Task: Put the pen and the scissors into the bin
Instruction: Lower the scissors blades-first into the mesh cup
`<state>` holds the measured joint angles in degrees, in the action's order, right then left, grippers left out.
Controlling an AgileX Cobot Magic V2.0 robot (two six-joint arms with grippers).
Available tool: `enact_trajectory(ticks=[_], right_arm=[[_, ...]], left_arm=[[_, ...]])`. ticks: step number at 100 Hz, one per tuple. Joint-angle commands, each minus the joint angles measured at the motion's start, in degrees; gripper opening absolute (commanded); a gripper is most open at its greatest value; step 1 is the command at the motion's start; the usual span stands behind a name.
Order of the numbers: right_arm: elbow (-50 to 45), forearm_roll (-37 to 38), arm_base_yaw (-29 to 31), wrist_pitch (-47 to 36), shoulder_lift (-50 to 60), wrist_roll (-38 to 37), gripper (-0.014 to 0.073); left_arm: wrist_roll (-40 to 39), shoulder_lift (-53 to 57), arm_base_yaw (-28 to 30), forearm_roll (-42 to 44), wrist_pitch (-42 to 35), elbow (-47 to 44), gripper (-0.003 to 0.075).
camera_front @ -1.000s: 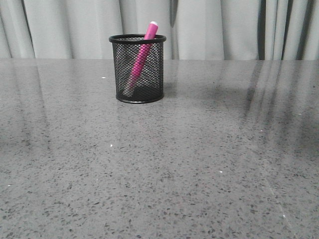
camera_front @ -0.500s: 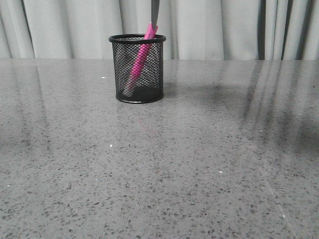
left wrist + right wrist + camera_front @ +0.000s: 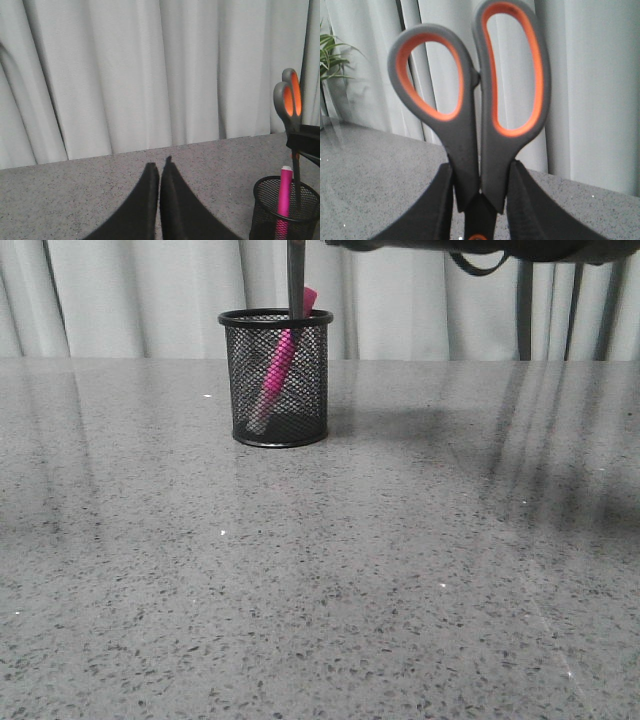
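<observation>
**Scissors upright over the cup, blades entering**

Black mesh bin [image 3: 276, 378] stands slightly left of centre on the grey speckled table [image 3: 400, 570]. Pen [image 3: 281, 358] already inside, leaning, cap end poking above the right of the rim.

Right gripper [image 3: 479, 197] clamps the scissors [image 3: 479, 120] just below the handle loops, handles up. Long axis near vertical. In the front view the dark blades [image 3: 295, 280] hang straight down, tips at the rim, just left of the pen's cap. My read: a straight descent and release should do; the leaning pen may crowd the blades.

Left gripper [image 3: 160, 172] sits away to the left of the bin, fingers together, holding nothing.
</observation>
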<state>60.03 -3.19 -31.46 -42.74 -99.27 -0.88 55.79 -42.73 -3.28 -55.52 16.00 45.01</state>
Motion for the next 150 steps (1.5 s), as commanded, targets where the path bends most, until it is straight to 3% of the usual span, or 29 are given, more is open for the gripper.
enact_trajectory(ticks=[1, 27, 150], right_arm=[[2.0, 1.4, 0.0, -4.5, 1.8, 0.0, -0.0071], [2.0, 7.9, 0.0, -2.6, 0.9, 0.1, -0.0071], [2.0, 7.9, 0.0, -3.0, -3.6, 0.1, -0.0064]], left_arm=[[-0.5, 0.3, -0.1, -1.6, -2.5, 1.4, -0.0022], [-0.5, 0.3, -0.1, -1.6, -2.5, 1.4, -0.0022], [-0.5, -0.2, -0.1, -1.6, -2.7, 1.4, -0.0022]])
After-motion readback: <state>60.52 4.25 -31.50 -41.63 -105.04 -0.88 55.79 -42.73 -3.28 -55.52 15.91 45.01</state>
